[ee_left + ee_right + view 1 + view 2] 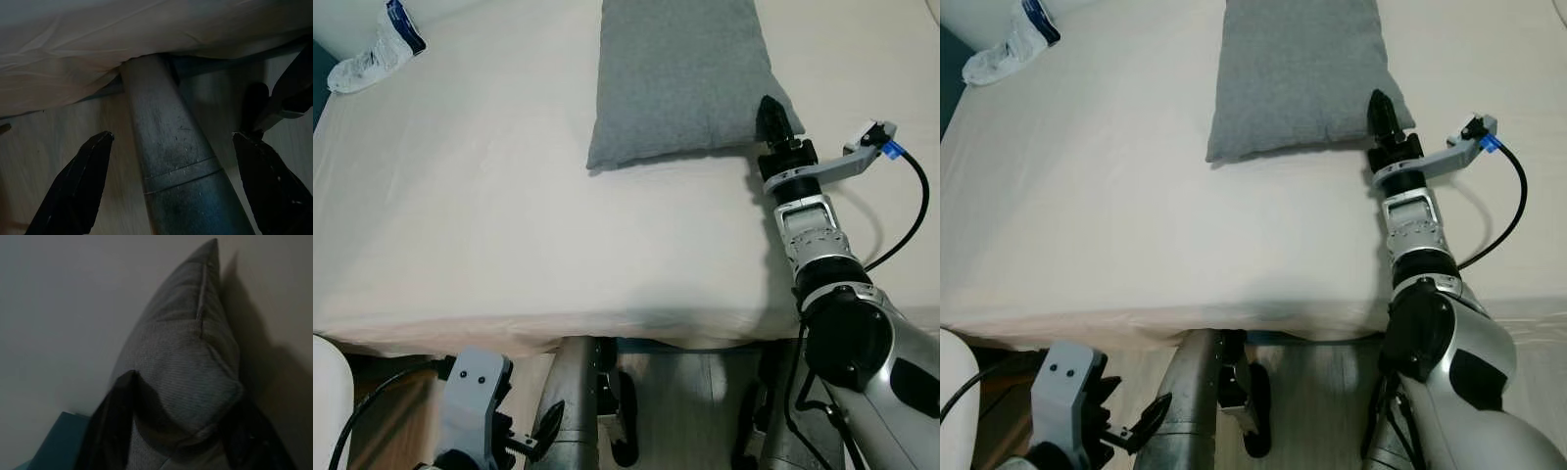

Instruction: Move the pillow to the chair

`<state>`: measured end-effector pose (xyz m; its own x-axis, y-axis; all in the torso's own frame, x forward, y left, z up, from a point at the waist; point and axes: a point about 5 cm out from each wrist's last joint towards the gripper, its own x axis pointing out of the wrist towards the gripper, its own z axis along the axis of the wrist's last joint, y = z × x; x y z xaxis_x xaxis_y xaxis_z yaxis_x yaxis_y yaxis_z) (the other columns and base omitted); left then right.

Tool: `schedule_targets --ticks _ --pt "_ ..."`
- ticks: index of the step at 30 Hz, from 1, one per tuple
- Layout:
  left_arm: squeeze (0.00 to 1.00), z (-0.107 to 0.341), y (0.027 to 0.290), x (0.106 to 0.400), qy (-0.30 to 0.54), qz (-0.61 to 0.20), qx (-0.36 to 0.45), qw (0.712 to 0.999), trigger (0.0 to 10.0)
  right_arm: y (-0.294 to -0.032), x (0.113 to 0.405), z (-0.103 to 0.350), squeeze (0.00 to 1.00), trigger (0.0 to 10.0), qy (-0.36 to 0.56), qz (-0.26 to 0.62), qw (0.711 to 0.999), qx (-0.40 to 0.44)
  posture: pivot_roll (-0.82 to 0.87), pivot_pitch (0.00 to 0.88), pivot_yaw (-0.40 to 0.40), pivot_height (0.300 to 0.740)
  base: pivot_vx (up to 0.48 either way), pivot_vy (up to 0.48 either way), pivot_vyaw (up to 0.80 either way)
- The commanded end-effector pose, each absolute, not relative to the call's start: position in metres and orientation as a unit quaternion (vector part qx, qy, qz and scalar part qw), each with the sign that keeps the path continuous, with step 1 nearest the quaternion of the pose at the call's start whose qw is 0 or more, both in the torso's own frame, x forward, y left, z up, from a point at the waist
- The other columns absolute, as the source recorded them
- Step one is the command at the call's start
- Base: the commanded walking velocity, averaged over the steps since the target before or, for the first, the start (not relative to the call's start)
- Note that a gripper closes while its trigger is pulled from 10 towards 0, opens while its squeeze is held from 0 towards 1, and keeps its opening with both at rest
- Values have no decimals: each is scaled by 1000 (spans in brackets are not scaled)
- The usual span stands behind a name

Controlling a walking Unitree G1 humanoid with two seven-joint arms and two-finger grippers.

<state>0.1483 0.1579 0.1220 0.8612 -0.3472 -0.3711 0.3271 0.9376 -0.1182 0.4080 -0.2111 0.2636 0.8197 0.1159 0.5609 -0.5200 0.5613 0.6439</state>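
Note:
A grey pillow (680, 73) lies on the cream-sheeted bed (470, 215), toward the far middle. My right gripper (778, 119) reaches across the bed to the pillow's near right corner. In the right wrist view that corner (190, 377) bulges between the two black fingers (115, 421), which stand apart around it. Down beside the bed's front edge hangs my left gripper (172, 136), open, with only my own leg (171, 161) in front of it.
A crumpled white bag with blue print (377, 49) lies at the bed's far left corner. The sheet hangs over the front edge (607, 328) just ahead of my legs. Wooden floor (1332, 392) runs under the bed. A white rounded object (328, 392) stands at my lower left.

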Motion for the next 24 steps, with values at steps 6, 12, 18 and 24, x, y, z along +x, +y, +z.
schedule_targets --ticks 6,12,18,24 --pt "0 115 166 146 226 -159 -17 961 10000 -202 409 259 0 0 -223 197 858 418 372 532 315 570 0 0 0" --pt "0 111 161 155 217 -158 -23 963 10000 -202 407 242 0 0 -196 188 882 386 343 508 285 570 0 0 0" --pt "0 106 148 175 194 -158 -41 967 10000 -196 406 231 0 0 -174 193 898 354 278 459 231 570 0 0 0" --pt "0 101 133 199 166 -158 -62 971 10000 -185 403 222 0 0 -173 213 900 339 188 385 167 570 0 0 0"
